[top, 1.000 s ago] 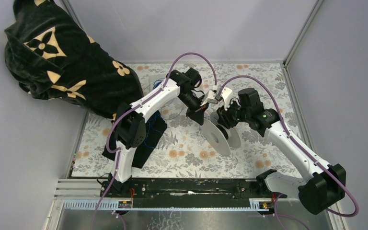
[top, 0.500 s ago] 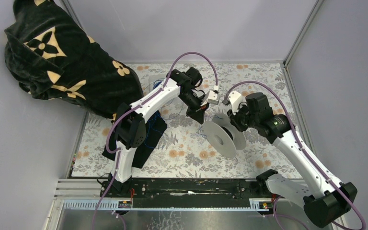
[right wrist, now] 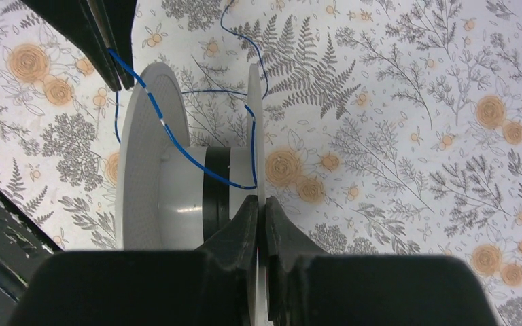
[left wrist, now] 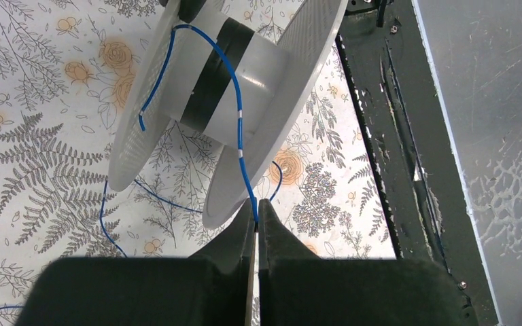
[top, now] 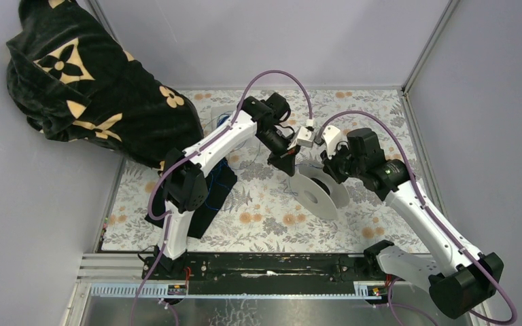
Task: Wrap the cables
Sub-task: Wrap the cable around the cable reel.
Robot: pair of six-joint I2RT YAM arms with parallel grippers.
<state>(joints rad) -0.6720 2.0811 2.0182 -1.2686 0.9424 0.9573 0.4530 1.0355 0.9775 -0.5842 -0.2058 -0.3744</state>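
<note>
Left gripper (left wrist: pixel 257 204): jaws pressed together, pinching the blue cable (left wrist: pixel 240 132) at the very tips. From there the strand climbs over the white spool (left wrist: pixel 265 68) and crosses the black band (left wrist: pixel 211 81) on its hub. Its free end rests against the inner face of the far flange, and slack lies on the floral mat (left wrist: pixel 34 176).

Right gripper (right wrist: pixel 261 202): clamped on the spool's flange edge.

Risks:
- There is barely one turn on the hub, so the loose end may slide off.
- The fine strand may slip from the tips.
- Cable tension could twist the flange out of the right grip.

The spool (right wrist: pixel 177 204) is partly hidden behind the right pincer (right wrist: pixel 261 201); the cable (right wrist: pixel 183 152) runs off-frame.
</note>
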